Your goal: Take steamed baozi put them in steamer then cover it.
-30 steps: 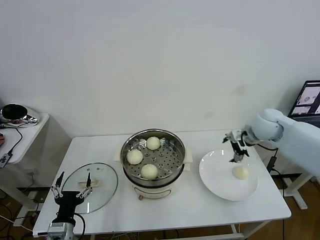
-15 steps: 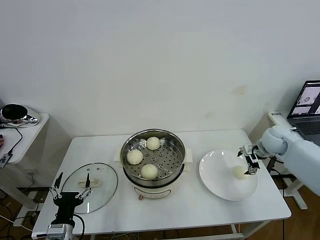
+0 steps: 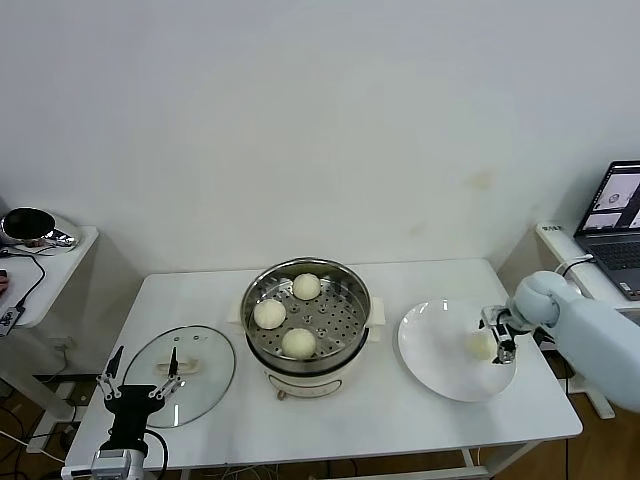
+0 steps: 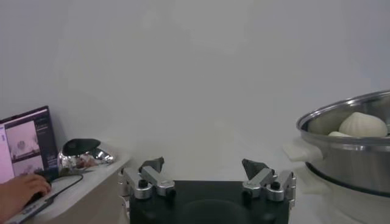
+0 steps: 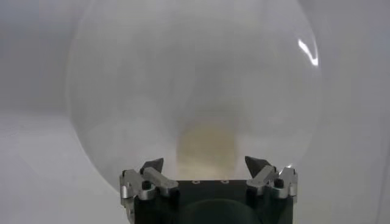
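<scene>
Cream-white and smooth, the last round dough bun (image 3: 481, 344) lies on the right half of the flat white plate (image 3: 435, 350), right of the steamer. The right gripper (image 3: 497, 335) is down at the bun's right side with its fingers (image 5: 151, 167) spread wide on either side of it; nothing is clamped yet. Three more steamed baozi (image 3: 285, 313) already sit in the shiny round steel steamer basket (image 3: 307, 315) at the table's centre. The clear glass lid with the cream handle (image 3: 180, 373) lies flat on the white table (image 3: 400, 410) at the left, and the left gripper (image 3: 140, 386) hangs wide open and empty at its near edge.

The likely trouble is the grasp itself. The bun looks soft, so a hard squeeze could dent or tear it. An off-centre closure could roll it across the slick plate toward the rim. A fingertip catching the plate could shove or tip it near the table's right edge.
</scene>
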Controlling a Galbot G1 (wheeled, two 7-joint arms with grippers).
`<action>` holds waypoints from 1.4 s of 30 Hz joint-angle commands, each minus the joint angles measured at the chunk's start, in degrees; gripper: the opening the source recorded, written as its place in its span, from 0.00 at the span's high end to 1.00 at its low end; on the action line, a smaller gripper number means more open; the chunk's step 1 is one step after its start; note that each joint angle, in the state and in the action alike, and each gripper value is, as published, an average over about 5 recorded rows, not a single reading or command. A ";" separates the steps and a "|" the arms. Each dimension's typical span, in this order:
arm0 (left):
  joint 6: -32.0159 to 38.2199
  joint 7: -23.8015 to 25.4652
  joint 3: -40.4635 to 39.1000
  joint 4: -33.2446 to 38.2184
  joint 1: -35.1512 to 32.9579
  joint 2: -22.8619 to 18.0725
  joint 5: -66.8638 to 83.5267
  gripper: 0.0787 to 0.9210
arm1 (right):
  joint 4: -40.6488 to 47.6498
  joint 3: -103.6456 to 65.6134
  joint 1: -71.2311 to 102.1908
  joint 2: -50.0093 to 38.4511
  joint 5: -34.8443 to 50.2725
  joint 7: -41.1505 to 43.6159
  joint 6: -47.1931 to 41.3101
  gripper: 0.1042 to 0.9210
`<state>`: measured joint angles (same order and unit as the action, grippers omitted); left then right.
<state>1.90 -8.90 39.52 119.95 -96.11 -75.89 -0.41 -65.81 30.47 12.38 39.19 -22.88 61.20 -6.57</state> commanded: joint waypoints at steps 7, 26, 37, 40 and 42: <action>0.03 -0.01 0.01 -0.05 0.08 -0.10 -0.03 0.12 | 2.40 -1.92 1.04 2.21 -1.22 -0.95 -1.66 0.33; -0.39 0.01 -1.17 -0.14 1.36 0.47 -0.20 0.12 | -15.17 34.13 -46.74 0.75 31.35 -1.36 -12.73 0.48; -0.35 -0.03 -2.33 -1.17 2.73 0.08 -0.19 0.12 | -21.58 44.16 -58.37 16.73 54.35 -11.00 -27.96 0.46; -0.36 -0.08 -2.27 -1.01 2.90 -0.10 0.02 0.12 | -20.39 44.91 -57.13 21.61 57.94 -13.33 -31.22 0.46; -0.36 -0.14 -2.04 -1.00 2.95 -0.19 0.28 0.12 | -19.11 45.21 -55.28 24.53 59.30 -14.49 -33.18 0.46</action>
<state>1.57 -8.96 37.42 119.19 -93.44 -75.94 -0.45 -82.90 66.35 -34.66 50.00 18.64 53.60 -27.80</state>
